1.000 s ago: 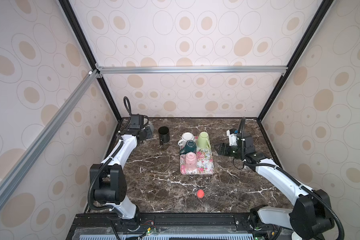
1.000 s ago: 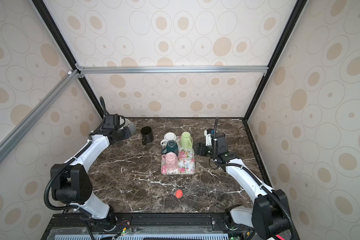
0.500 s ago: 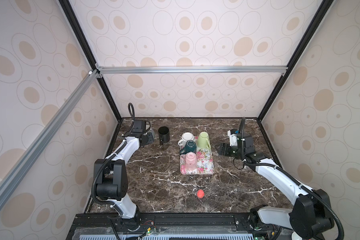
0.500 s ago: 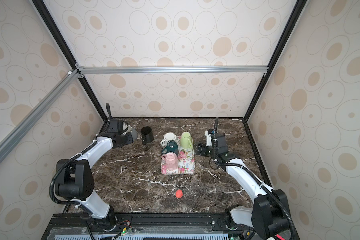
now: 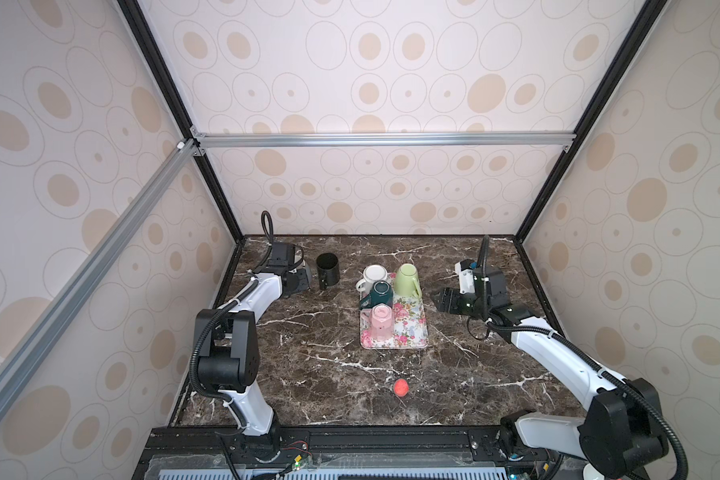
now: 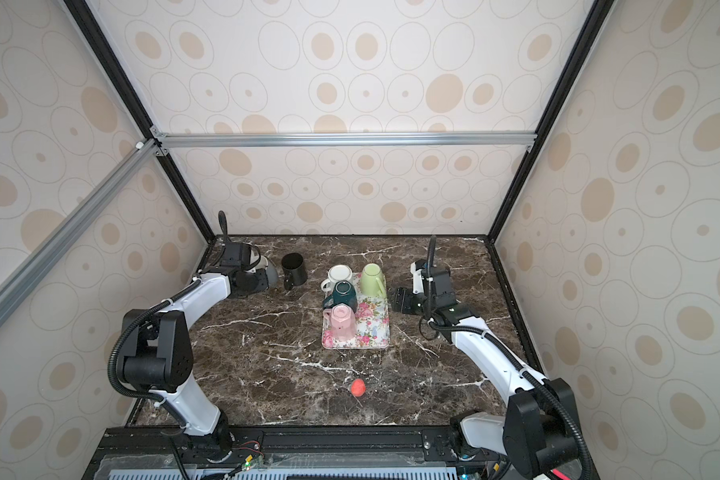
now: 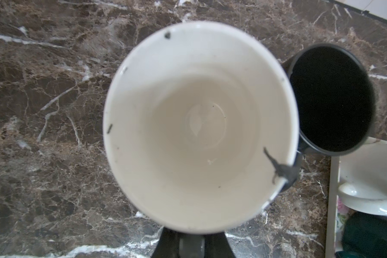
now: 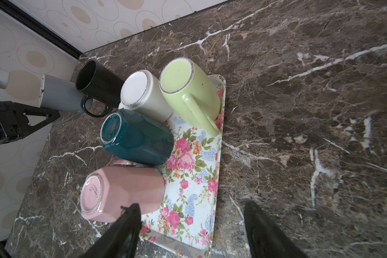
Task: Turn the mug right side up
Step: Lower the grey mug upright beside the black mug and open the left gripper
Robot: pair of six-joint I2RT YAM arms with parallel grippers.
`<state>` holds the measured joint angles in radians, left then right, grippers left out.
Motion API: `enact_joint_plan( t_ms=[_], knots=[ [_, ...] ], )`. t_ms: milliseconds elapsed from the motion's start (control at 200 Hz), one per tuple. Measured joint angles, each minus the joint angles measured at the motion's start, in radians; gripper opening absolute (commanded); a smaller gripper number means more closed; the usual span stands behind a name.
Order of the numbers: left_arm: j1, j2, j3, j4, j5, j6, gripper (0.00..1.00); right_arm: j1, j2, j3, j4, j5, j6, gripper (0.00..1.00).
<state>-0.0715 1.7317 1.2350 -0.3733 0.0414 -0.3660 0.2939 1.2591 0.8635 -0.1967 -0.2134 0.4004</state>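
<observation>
Beside the black mug (image 5: 327, 270) at the back left, my left pincer (image 7: 191, 239) is clamped on the grey mug (image 8: 58, 96), almost upright with its mouth facing up so I can set it down, while my right pincer (image 8: 192, 210) hangs apart by the tray (image 8: 210, 178).

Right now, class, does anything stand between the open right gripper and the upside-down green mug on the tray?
Nothing visible does. Only bare table and the tray's edge separate the right gripper from the green mug, whose handle faces it.
</observation>
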Motion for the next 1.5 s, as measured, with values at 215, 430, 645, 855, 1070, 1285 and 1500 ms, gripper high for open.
enact_joint_plan(
  t_ms=[215,430,645,855,1070,1285,1500],
  knots=[
    [-0.021,0.018,0.001,0.011,-0.010,0.002,0.00,-0.001,0.008,0.000,-0.002,-0.014,0.003,0.75],
    [-0.054,0.068,0.013,0.011,-0.038,0.017,0.00,-0.001,0.008,0.000,-0.002,-0.022,0.010,0.75],
    [-0.064,0.076,0.031,-0.003,-0.053,0.021,0.16,-0.001,0.010,0.000,-0.001,-0.023,0.014,0.75],
    [-0.068,0.077,0.062,0.000,-0.078,0.025,0.39,-0.001,0.021,0.000,0.001,-0.026,0.018,0.75],
    [-0.076,0.076,0.066,0.005,-0.093,0.025,0.56,-0.001,0.032,0.000,0.000,-0.035,0.021,0.75],
    [-0.082,0.072,0.066,-0.001,-0.093,0.028,0.67,-0.001,0.042,0.000,0.001,-0.037,0.021,0.75],
    [-0.085,-0.002,0.056,-0.010,-0.102,0.072,0.84,-0.001,0.097,0.000,0.002,-0.019,0.020,0.75]
  ],
)
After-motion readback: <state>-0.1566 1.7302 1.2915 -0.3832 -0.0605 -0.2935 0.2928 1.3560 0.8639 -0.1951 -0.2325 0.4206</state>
